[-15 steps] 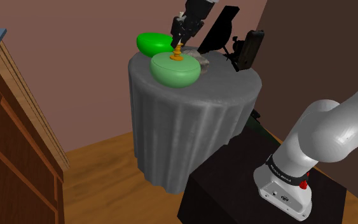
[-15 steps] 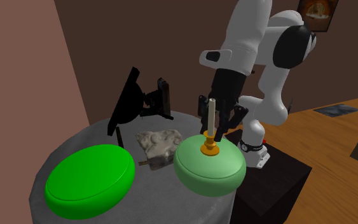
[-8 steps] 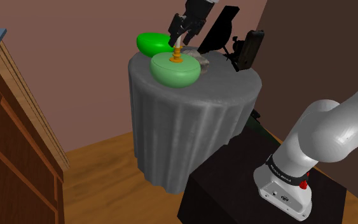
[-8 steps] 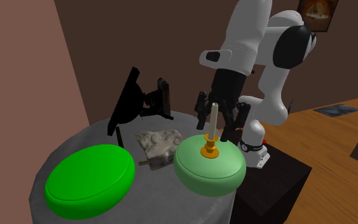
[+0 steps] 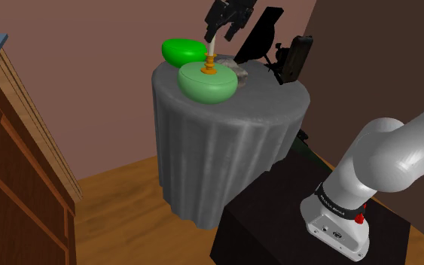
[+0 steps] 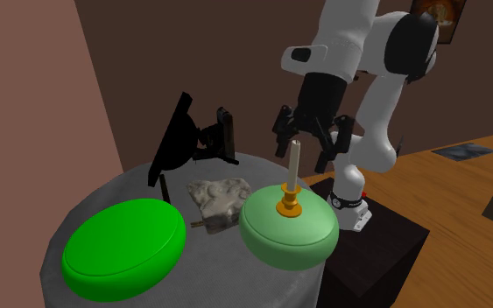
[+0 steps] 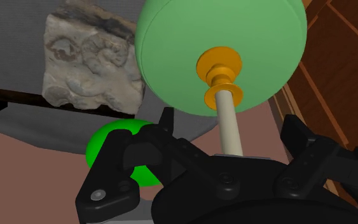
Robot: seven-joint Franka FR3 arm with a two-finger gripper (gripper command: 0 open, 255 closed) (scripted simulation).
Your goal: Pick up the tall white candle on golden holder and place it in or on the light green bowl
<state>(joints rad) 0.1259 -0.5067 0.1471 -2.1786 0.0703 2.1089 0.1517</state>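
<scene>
**Candle [image 5: 212, 53] standing on light green bowl [image 5: 207, 84]; gripper [image 5: 223, 25] released and lifting off**

Shoulder view: The tall white candle stands upright in its golden holder [image 5: 209, 68] on top of the light green bowl, which sits on the draped round table [image 5: 225, 143]. A second ago the gripper sat low around the stem, down near the holder. It has since risen in stages and is now up at the candle's tip. The candle has not shifted with it.

Second exterior view: The jaws stand apart, one on each side of the candle's top end, and neither appears to touch it. The holder rests near the middle of the bowl and the candle shows no lean. The bright green bowl [image 6: 126, 245] and the grey stone [image 6: 218, 197] lie beside it, undisturbed.

Wrist view: Looking down along the stem, both fingers [image 7: 165, 127] are clear of the candle with a gap on either side. The holder's base sits flat on the bowl.

Finding: The placement is judged done, and only the withdrawal remains. The risk is an open finger clipping the tall stem if the arm moves sideways too soon, so a straight lift clear of the tip is advised.
</scene>
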